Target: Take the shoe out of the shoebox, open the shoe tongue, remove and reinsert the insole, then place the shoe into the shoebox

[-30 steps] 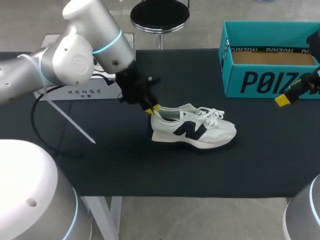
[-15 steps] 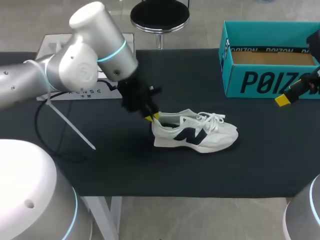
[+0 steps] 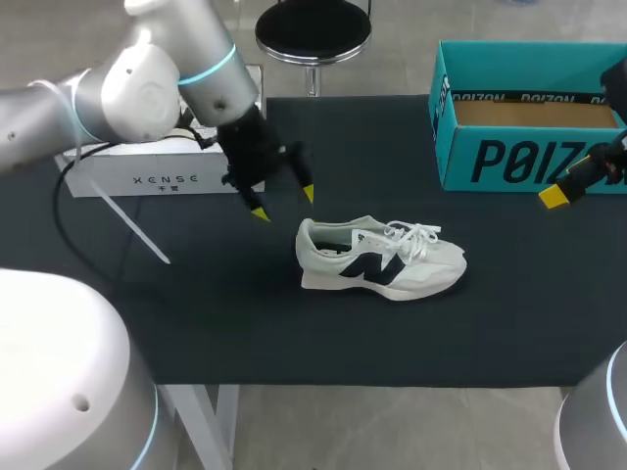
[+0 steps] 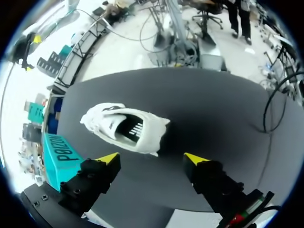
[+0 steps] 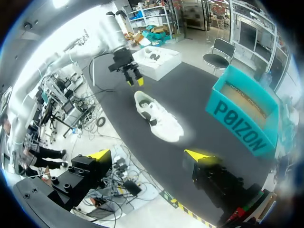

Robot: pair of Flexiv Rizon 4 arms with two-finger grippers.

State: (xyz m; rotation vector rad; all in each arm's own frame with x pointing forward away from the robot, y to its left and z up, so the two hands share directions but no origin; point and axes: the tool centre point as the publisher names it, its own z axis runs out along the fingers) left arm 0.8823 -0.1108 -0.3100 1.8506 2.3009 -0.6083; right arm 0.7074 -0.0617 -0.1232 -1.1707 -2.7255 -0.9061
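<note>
The white shoe with a dark side mark stands upright in the middle of the surface, out of the shoebox at its 2 o'clock, so I judge only the first step done; the left hand hangs released at its 10 o'clock, the right hand also released.

Head camera looks down from behind; wrist cameras also see the shoe.
</note>
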